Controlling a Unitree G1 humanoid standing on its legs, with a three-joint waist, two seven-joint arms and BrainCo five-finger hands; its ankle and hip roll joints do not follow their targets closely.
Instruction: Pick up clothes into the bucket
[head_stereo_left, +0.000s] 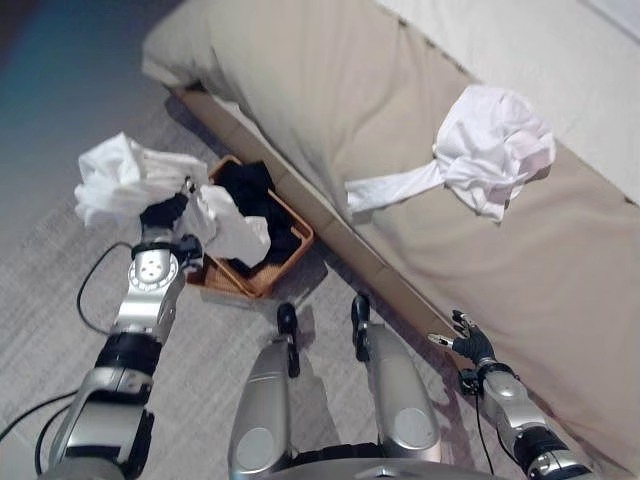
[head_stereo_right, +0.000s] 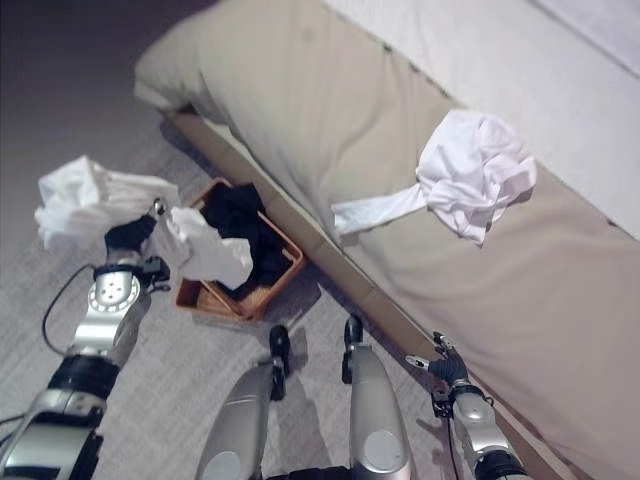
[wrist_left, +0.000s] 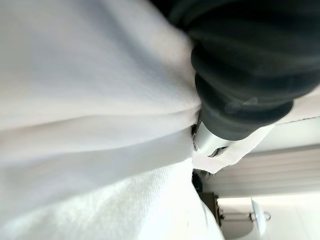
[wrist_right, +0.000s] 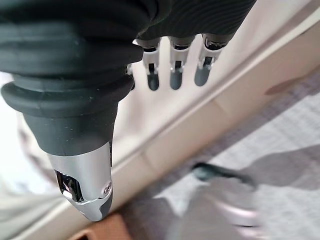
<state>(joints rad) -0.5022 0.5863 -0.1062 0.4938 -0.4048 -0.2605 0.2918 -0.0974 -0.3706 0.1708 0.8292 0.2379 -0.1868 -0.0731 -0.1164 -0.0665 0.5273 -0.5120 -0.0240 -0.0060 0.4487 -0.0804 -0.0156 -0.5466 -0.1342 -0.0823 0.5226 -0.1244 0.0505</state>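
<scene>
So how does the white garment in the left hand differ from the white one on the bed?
The held white garment hangs from the left hand beside the basket, draping over its rim. The white garment on the bed lies untouched, bunched up, with one sleeve stretched out flat. Both are white and crumpled, and neither is fully in the basket.

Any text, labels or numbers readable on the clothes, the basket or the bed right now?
None can be read.
White garment in the left robot hand: no print shows.
White garment on the bed: plain.
Basket with dark clothes: no label shows.
Right robot hand, by the bed's edge: no markings.
</scene>
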